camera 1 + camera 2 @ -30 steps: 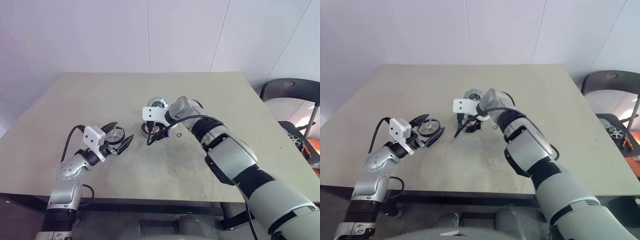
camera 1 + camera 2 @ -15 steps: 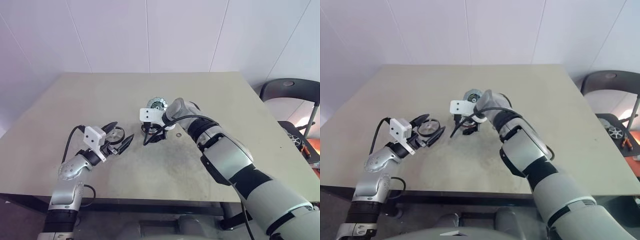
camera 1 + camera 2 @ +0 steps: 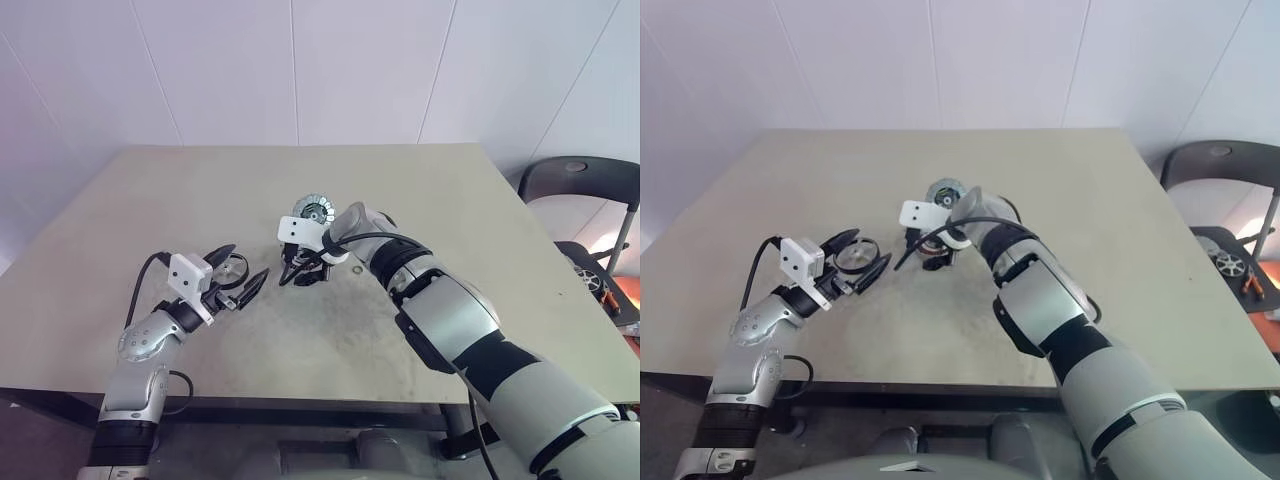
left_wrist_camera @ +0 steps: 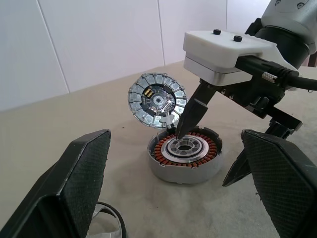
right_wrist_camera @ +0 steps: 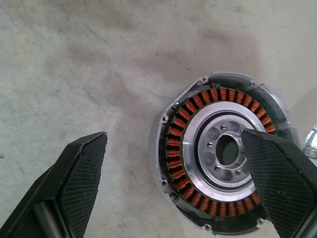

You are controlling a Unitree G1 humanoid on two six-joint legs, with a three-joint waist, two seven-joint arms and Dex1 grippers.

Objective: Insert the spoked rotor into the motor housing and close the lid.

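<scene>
Copper windings ring the housing (image 4: 185,154), which sits open on the table (image 3: 420,190); the lid (image 4: 157,100) leans just behind it. Right gripper (image 4: 213,144) hangs over the housing, fingers apart. Left gripper (image 3: 243,277), jaws also apart, hovers above the rotor (image 3: 858,255), well left of the housing.

Lab/test room: bare table (image 3: 200,190), white wall panels (image 3: 300,60).

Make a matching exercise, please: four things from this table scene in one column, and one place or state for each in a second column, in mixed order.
Things:
1. motor housing
2. lid
3. spoked rotor
4. right gripper

Places or states:
A. lies flat below the left gripper's open fingers
B. stands tilted just behind the housing
C. hangs open over the copper windings
D. sits on the table, top uncovered

Pairs: 1-D, 2-B, 3-A, 4-C
</scene>
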